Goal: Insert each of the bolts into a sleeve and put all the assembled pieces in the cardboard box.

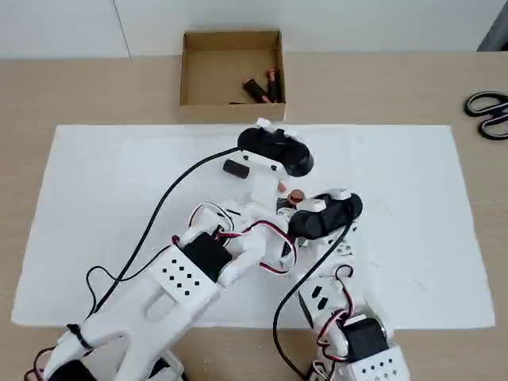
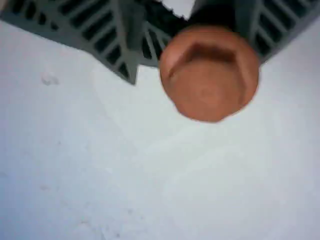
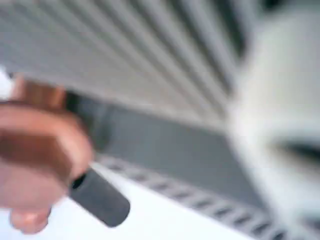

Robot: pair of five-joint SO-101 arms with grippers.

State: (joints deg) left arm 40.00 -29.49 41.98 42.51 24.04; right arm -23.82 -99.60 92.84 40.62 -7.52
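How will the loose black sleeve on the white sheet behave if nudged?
The short black cylindrical sleeve lies on its side on the smooth white sheet, so it probably rolls. It looks small and rigid, likely light.

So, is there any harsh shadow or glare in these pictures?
High view: even light, only soft shadows on the sheet and inside the box. Left wrist view: no glare on the bolt. Right wrist view: the sleeve looks matte.
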